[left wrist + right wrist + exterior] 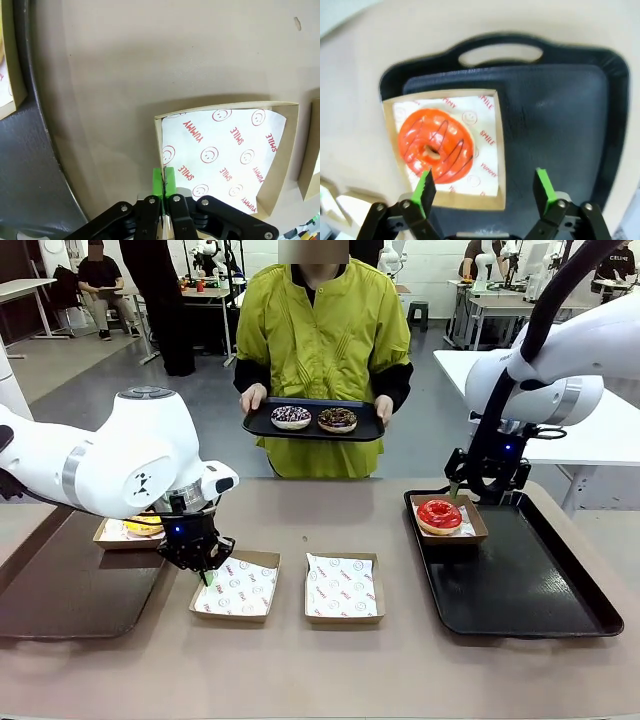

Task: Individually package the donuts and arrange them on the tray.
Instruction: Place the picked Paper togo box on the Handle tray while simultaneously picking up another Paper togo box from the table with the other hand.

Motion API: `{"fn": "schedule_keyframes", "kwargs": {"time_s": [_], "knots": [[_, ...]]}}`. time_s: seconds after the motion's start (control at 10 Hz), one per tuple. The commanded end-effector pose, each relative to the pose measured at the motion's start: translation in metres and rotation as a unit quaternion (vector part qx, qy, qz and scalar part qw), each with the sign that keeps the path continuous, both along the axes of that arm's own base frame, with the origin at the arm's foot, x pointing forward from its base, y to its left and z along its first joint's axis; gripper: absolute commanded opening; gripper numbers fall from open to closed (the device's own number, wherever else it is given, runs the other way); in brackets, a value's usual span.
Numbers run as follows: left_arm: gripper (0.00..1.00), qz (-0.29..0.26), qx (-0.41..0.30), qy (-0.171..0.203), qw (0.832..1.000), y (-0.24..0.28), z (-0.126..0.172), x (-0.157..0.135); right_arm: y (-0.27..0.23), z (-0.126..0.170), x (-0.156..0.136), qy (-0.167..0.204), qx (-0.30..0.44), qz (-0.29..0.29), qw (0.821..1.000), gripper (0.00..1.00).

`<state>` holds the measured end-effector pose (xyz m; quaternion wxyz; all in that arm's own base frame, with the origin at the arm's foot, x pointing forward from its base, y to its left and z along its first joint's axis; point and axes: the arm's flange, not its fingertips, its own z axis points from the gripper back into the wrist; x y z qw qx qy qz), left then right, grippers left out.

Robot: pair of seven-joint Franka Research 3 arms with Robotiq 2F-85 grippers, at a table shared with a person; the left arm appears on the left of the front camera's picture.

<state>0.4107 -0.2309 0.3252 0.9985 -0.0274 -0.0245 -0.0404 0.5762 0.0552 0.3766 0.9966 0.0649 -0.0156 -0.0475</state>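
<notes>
**Donuts.** The glossy red-iced ring donut (436, 145) lies in a shallow brown cardboard box with a printed white paper liner (496, 150). That box sits at the far left corner of the black plastic tray (540, 590) on the robot's right. The yellow-iced donut (143, 527) is boxed at the far edge of the dark brown tray (70, 590), partly hidden by the left arm. The sprinkled chocolate donut (291, 417) and the dark chocolate donut (337, 420) are unpackaged on a small black tray (365, 430), which the person holds across the table (400, 670).

**Grippers.** The right gripper (485, 192) hovers over the red donut's box, fingers wide apart and touching nothing. The left gripper (163, 181) has its fingers together, apparently pinching one wall of an empty paper-lined box (280, 165). A second empty box (343, 588) lies just beside it.

**Step (judged).** Two of the four donuts are boxed, and the left arm is handling the third box.

**Next.** The pinched box needs steady placing, then a donut must come from the person's tray without marring the icing.
</notes>
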Motion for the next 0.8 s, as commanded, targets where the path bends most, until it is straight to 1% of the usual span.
{"fn": "schedule_keyframes", "kwargs": {"time_s": [0.0, 0.1, 0.2, 0.3, 0.4, 0.5, 0.6, 0.7], "knots": [[0.00, -0.004, -0.016, 0.009, 1.000, 0.005, 0.038, 0.009, -0.016, 0.039, -0.032, 0.014, 0.100, 0.016, 0.995, 1.00], [0.00, -0.005, -0.017, 0.001, 1.000, 0.006, 0.067, 0.019, -0.038, 0.066, -0.062, 0.004, 0.178, 0.025, 0.984, 1.00], [0.00, -0.002, -0.013, -0.005, 1.000, 0.009, 0.095, 0.032, -0.065, 0.091, -0.092, -0.023, 0.232, 0.008, 0.972, 1.00], [0.00, 0.004, -0.005, -0.011, 1.000, 0.011, 0.121, 0.048, -0.093, 0.112, -0.127, -0.051, 0.283, -0.019, 0.957, 1.00], [0.00, 0.004, 0.001, -0.011, 1.000, 0.011, 0.137, 0.061, -0.119, 0.123, -0.153, -0.075, 0.320, -0.043, 0.943, 1.00], [0.00, 0.007, 0.003, -0.012, 1.000, 0.012, 0.150, 0.074, -0.143, 0.124, -0.174, -0.089, 0.355, -0.055, 0.929, 1.00], [0.00, 0.015, 0.011, -0.010, 1.000, 0.014, 0.161, 0.094, -0.163, 0.114, -0.193, -0.098, 0.389, -0.063, 0.914, 1.00], [0.00, 0.024, 0.014, -0.004, 1.000, 0.017, 0.168, 0.111, -0.178, 0.102, -0.207, -0.107, 0.405, -0.072, 0.905, 1.00]]}}
